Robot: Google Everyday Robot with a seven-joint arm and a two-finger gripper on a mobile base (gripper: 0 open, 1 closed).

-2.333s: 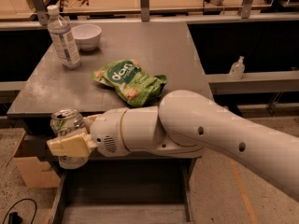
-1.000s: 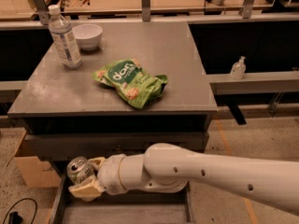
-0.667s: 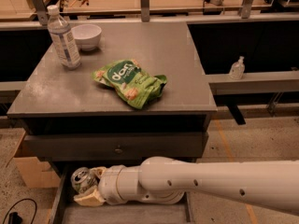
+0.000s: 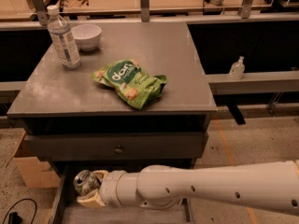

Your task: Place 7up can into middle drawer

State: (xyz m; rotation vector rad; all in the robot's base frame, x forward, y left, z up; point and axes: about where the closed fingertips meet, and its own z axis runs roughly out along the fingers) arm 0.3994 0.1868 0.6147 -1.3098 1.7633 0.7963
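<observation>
Holds the can (image 4: 85, 181) tilted, hand (image 4: 88, 192) clamped on it, low inside the open drawer (image 4: 59, 199) near its left wall, probably for a gentle release.

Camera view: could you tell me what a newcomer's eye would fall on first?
The big white arm stretched in low from the right, its gripper holding the 7up can at the left end of the open middle drawer. Next, the green snack bag on the cabinet top.
</observation>
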